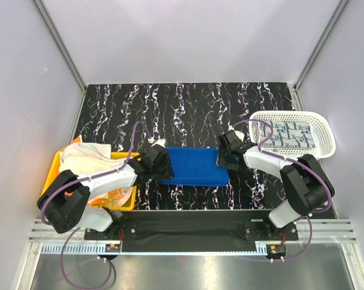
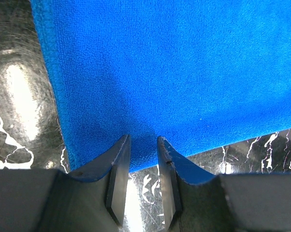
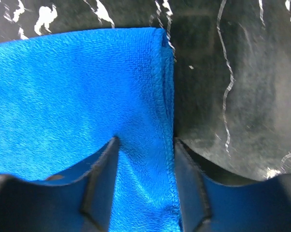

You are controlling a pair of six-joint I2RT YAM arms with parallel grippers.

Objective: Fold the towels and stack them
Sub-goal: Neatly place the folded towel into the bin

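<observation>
A royal blue towel (image 1: 194, 167) lies folded flat on the black marbled table, between my two grippers. My left gripper (image 1: 159, 163) is at its left end. In the left wrist view the jaws stand a narrow gap apart, and the gripper (image 2: 143, 140) has its tips at the towel's near edge (image 2: 184, 72), with the table showing between the fingers. My right gripper (image 1: 223, 158) is at the right end. In the right wrist view it (image 3: 145, 145) is closing on the creased, stitched edge of the towel (image 3: 63, 96). A white towel with a blue pattern (image 1: 288, 135) lies in the basket. Off-white and orange-patterned towels (image 1: 85, 158) sit in the bin.
A yellow plastic bin (image 1: 55, 166) stands at the left, beside the left arm. A white perforated basket (image 1: 323, 130) stands at the right, behind the right arm. Grey walls close in the table on three sides.
</observation>
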